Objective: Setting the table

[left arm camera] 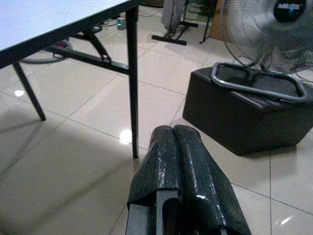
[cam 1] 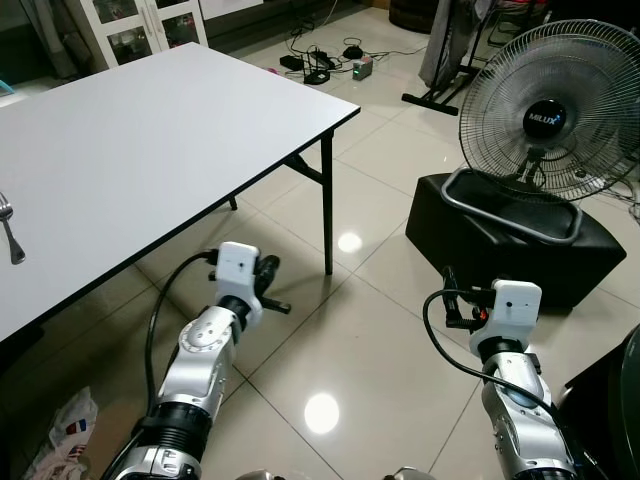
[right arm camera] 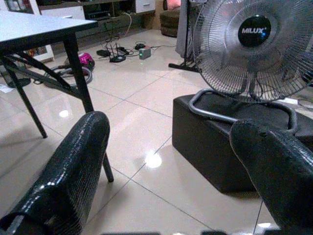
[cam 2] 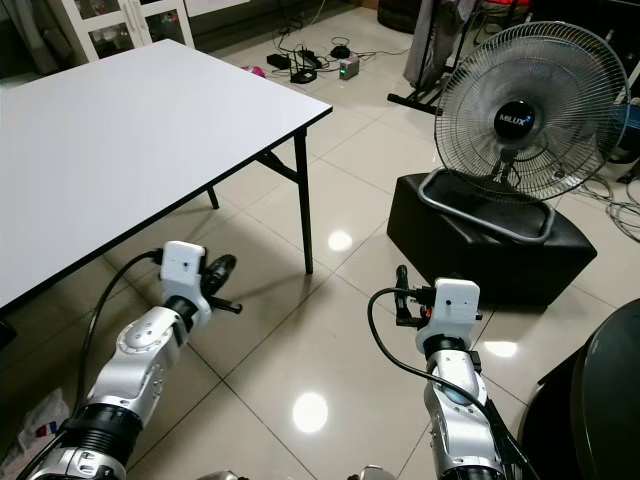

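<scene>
On white table (cam 1: 150, 130) edge a fork (cam 1: 9, 232), left claw (left arm camera: 176, 142) pressed together, right claw (right arm camera: 171, 161) wide.

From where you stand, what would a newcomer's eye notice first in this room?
First the big MILUX floor fan, standing on a black box on the tiled floor to the right. Then the wide white folding table on the left, with one fork near its left edge. Low in front, the left gripper is closed and the right gripper is open, both holding nothing.

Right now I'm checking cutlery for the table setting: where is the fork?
In the left eye view, the fork lies on the white table at the far left edge of the picture, near the table's front edge.
</scene>
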Controlling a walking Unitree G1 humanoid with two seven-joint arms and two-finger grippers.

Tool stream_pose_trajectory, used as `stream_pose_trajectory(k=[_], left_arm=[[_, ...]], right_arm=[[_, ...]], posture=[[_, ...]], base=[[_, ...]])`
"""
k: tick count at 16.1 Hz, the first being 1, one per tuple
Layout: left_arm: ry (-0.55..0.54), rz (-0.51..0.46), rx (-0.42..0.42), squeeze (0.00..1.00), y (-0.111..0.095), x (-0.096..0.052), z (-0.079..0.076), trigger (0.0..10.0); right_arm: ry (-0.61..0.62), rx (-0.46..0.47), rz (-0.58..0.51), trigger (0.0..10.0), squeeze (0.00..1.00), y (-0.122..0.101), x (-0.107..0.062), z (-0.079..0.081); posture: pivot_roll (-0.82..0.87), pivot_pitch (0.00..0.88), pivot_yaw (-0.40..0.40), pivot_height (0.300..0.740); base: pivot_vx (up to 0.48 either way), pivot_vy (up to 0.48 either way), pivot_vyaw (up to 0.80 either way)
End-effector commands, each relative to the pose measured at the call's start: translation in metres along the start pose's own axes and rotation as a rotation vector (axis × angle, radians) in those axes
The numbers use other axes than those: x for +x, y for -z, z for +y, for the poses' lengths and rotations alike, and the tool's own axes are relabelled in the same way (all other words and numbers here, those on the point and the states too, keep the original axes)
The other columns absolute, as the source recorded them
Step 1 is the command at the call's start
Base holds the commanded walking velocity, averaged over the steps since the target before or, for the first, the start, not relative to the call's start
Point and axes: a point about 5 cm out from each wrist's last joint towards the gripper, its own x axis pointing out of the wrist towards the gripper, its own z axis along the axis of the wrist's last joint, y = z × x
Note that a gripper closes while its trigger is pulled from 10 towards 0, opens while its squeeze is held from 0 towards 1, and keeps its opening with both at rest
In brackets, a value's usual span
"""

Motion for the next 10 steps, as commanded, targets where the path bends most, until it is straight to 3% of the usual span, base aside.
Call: stream_pose_trajectory(k=[1, 5, 10], left_arm=[[0.007, -0.033, 0.03, 0.0, -0.011, 0.003, 0.002, 10.0], [-0.048, -0.011, 0.001, 0.0, -0.006, 0.002, 0.011, 10.0], [-0.046, -0.014, 0.023, 0.0, -0.008, 0.0, 0.012, 10.0]], right_arm=[[0.022, -0.01, -0.058, 10.0, 0.0, -0.011, 0.001, -0.002], [0.063, -0.009, -0.027, 10.0, 0.0, -0.005, -0.007, -0.01], [0.049, -0.011, -0.019, 10.0, 0.0, -0.004, -0.001, 0.002]], posture=[[-0.07, 0.0, 0.047, 0.718], [-0.06, 0.0, 0.043, 0.718], [-0.04, 0.0, 0.047, 0.718]], base=[[0.0, 0.0, 0.0], [0.0, 0.0, 0.0], [0.0, 0.0, 0.0]])
